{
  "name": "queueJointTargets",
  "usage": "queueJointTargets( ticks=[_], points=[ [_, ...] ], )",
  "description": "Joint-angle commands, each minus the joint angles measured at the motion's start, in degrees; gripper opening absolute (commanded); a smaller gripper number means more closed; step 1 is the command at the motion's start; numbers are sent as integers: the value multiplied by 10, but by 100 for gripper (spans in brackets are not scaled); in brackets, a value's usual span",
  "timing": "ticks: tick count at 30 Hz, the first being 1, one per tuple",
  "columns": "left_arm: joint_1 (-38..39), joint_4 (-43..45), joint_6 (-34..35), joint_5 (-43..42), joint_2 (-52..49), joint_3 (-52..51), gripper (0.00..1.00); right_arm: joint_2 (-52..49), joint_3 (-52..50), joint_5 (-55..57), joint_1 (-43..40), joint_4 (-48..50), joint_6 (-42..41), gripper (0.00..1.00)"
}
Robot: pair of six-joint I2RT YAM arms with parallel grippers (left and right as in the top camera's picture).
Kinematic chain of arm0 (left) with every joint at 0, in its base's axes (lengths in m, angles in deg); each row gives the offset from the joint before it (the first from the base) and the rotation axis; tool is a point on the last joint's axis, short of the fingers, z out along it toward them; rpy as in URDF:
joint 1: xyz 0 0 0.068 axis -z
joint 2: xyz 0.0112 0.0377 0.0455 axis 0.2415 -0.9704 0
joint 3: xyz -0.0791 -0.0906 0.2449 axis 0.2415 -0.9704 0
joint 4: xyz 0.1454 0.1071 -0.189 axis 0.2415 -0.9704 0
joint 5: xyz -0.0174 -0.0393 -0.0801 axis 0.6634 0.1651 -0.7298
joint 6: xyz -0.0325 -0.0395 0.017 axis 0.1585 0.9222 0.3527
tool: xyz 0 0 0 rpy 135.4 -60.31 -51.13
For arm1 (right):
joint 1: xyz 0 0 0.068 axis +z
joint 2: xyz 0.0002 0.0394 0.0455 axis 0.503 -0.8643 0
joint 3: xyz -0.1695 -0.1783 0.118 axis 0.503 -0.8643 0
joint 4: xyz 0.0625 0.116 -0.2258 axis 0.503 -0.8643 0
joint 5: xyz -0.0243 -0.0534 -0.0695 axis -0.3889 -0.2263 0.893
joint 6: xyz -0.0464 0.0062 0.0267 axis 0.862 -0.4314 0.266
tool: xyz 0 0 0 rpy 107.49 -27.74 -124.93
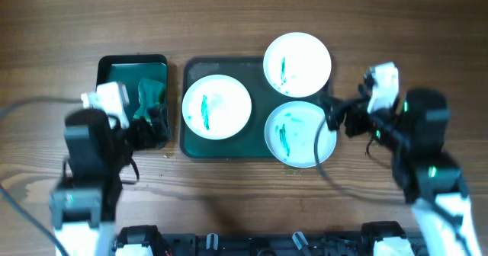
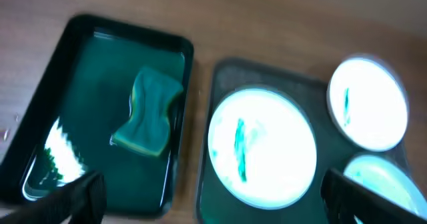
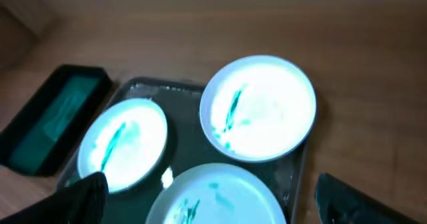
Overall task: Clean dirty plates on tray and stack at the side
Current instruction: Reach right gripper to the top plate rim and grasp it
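Three plates [image 1: 216, 107] lie flat in the big tray [image 1: 258, 146], in the middle of the table. All are streaked green, so none is ready to stack. The left pincer [image 1: 155, 126] hangs spread wide over the small tray [image 1: 103, 65] toward the left edge, likely going for the sponge [image 1: 150, 96]. The right pincer [image 1: 335, 117], equally wide, sits beside the plate nearest the right edge [image 1: 299, 134], probably to steady it.

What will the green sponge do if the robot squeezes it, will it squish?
Probably yes: the sponge already looks bent and wavy, so it seems soft and floppy. The small tray under it shines as if wet, so the sponge may be soggy and drip. It lies flat, so it likely won't roll.
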Motion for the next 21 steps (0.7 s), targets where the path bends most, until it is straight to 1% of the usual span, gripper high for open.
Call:
queueJointTargets(
  ticks=[1,2,4,6,9,12,15,18,19,21],
  points=[
    [-2,-91,-22,-10,-132,141,100,-99,128,-19,2,-92,22,100],
    [-2,-120,-22,-17,-164,173,100,-133,170,-19,2,-136,24,100],
    [-2,-165,-22,-30,-219,221,100,-176,218,-19,2,-182,33,100],
    [-2,-195,-22,-38,-265,256,100,-215,250,-19,2,-202,33,100],
    [-2,-210,-22,-37,-305,269,100,-249,256,-29,2,-179,19,100],
    [-2,-205,-22,-37,-327,269,100,-277,255,-77,2,-182,-21,100],
    [-2,-196,-20,-44,-337,269,100,-308,255,-137,12,-168,-4,100],
    [-2,-194,-19,-47,-338,269,100,-341,255,-129,47,-153,-31,100],
    [-2,-193,-20,-51,-337,269,100,-355,256,-115,65,-147,-48,98],
    [-2,-189,-20,-45,-337,269,100,-385,266,-47,104,-147,-92,91]
  ],
)
